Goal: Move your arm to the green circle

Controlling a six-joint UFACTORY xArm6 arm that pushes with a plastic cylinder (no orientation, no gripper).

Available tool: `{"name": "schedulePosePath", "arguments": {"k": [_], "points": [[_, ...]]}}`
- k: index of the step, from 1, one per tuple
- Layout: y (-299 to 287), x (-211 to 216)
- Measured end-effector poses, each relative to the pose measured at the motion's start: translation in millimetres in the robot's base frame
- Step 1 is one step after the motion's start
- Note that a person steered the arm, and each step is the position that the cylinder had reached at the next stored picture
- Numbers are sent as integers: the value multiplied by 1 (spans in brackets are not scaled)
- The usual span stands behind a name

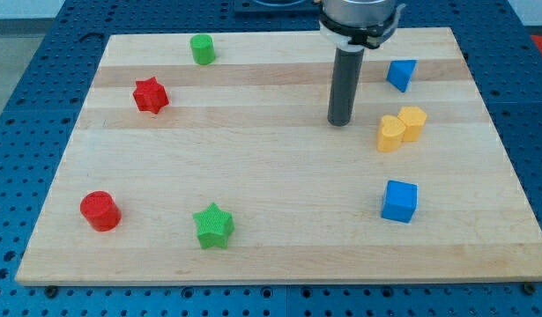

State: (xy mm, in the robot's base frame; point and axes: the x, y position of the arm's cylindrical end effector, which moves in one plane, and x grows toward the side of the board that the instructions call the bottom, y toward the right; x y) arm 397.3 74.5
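The green circle (202, 48) is a small green cylinder near the view's top, left of centre, on the wooden board (271, 255). My tip (341, 122) is the lower end of the dark rod, right of centre in the upper half of the board. It stands far to the right of the green circle and a little lower in the view, touching no block. The nearest blocks to the tip are the yellow heart (391, 134) and the yellow hexagon (412, 123), just to its right.
A red star (151, 95) lies below and left of the green circle. A red cylinder (100, 211) and a green star (213, 225) sit near the bottom left. A blue triangle (401, 74) is at upper right, a blue cube (399, 201) at lower right.
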Motion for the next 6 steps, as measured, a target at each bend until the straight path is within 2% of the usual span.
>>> {"name": "schedulePosePath", "arguments": {"k": [6], "points": [[-29,0]]}}
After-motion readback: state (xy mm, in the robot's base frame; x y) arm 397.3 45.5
